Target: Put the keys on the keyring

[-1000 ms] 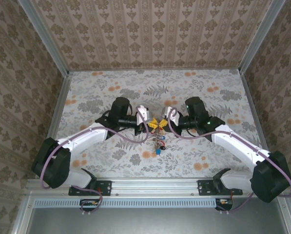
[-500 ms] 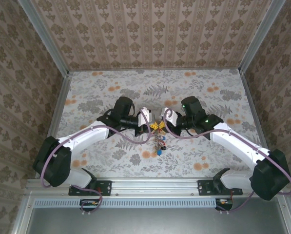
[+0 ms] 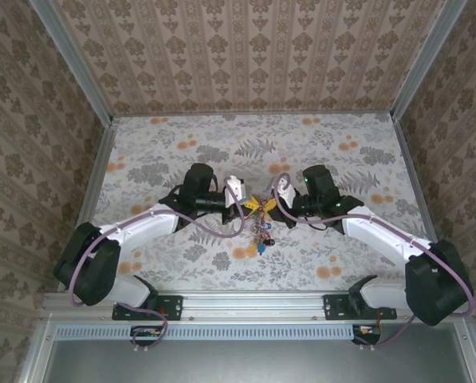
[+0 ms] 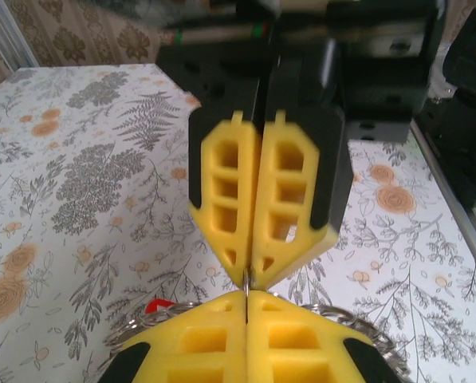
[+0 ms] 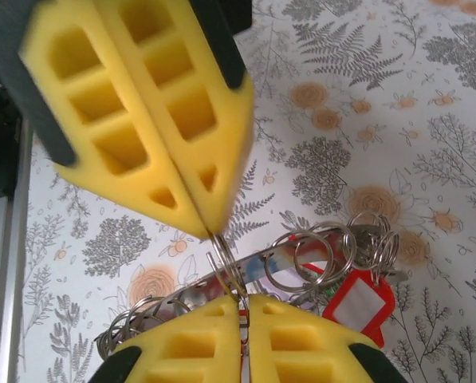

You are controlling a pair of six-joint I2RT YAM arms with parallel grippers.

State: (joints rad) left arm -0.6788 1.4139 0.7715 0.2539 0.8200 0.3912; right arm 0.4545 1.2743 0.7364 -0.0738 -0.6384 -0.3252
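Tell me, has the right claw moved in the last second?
Yes, slightly: the right gripper has slid a little toward the near rail, away from the back wall.

We log a bench (image 3: 182,144) with a pale floral cover, grey ferns and orange blossoms all over. Metal rails (image 3: 253,303) run along its left, right and near edges, and patterned walls (image 3: 245,56) close it in on three sides. Mid-bench, toward the near edge, is a small bunch of keys (image 3: 260,236) with red and blue tags. It hangs above the cover.
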